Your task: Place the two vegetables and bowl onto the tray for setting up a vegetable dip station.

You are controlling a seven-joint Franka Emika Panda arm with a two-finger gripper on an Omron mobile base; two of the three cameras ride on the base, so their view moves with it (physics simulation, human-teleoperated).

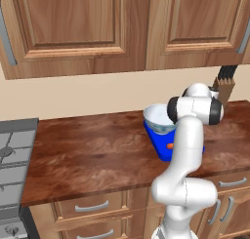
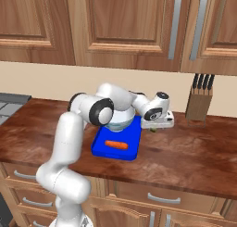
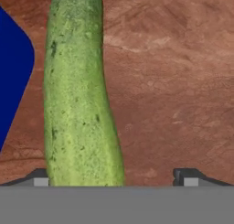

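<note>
while the jaws are held wide, the cucumber (image 3: 80, 95) beside the tray (image 3: 13, 81) is judged stiff, best taken mid-length.

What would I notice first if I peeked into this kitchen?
Probably the bright blue tray on the brown counter, with an orange carrot lying on it and a white bowl at its far end. Then the big white robot arm, whose open gripper hangs just right of the tray, low over a bumpy green cucumber lying on the wood.
</note>
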